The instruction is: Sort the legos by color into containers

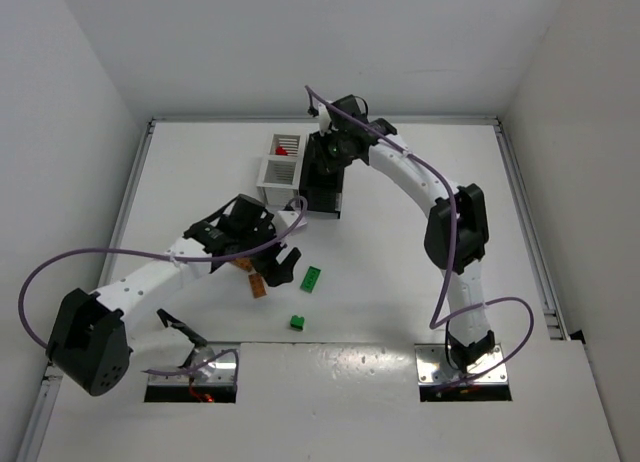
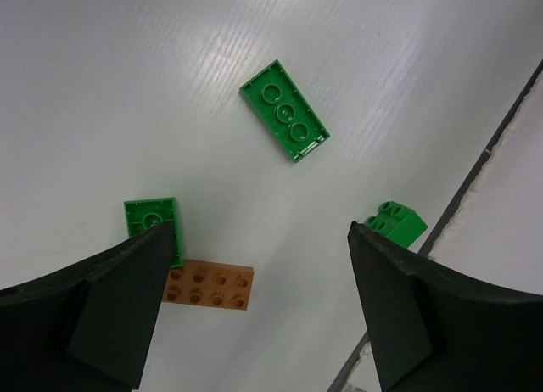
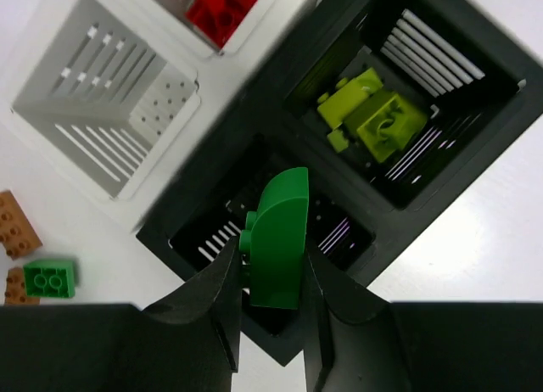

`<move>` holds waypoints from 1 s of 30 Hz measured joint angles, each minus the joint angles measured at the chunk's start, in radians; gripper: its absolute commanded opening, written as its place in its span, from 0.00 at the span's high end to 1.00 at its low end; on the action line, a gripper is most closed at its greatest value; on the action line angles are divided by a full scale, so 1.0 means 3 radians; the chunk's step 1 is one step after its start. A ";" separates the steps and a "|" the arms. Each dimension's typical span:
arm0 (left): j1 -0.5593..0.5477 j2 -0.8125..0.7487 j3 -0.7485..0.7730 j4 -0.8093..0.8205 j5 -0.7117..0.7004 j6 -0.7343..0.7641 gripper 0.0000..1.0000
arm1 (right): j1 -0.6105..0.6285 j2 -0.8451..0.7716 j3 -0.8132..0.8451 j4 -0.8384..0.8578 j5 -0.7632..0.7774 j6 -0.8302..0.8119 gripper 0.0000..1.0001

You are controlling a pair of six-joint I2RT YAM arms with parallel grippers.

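My right gripper (image 3: pixel 273 277) is shut on a dark green curved lego (image 3: pixel 280 235) and holds it above the near black bin (image 3: pixel 191 239). The far black bin (image 3: pixel 475 86) holds yellow-green legos (image 3: pixel 377 116). One white bin (image 3: pixel 110 120) is empty; another holds red legos (image 3: pixel 222 6). My left gripper (image 2: pixel 261 239) is open and empty above the table. Below it lie an orange-brown lego (image 2: pixel 210 286), a green square lego (image 2: pixel 153 215), a long green lego (image 2: pixel 284 110) and a small green lego (image 2: pixel 394 222). In the top view the right gripper (image 1: pixel 325 167) is over the bins and the left gripper (image 1: pixel 273 265) is beside the orange-brown lego (image 1: pixel 258 286).
The bins cluster at the back middle of the table (image 1: pixel 290 167). The long green lego (image 1: pixel 311 278) and small green lego (image 1: pixel 297 323) lie right of the left gripper. A seam in the table (image 2: pixel 484 167) runs near the small green lego. Orange-brown legos (image 3: pixel 15 222) show left of the bins.
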State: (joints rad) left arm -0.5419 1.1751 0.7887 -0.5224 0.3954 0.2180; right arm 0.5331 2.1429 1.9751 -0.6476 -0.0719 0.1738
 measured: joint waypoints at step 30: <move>-0.0591 0.1225 0.0370 0.0404 -0.0502 -0.0918 0.15 | -0.0150 -0.0779 -0.0407 0.0300 0.0308 -0.0004 0.44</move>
State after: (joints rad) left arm -0.7193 1.5425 0.8997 -0.4011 0.2447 -0.0574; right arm 0.4881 1.9091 1.8530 -0.5575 0.0204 0.1726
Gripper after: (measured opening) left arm 0.885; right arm 0.560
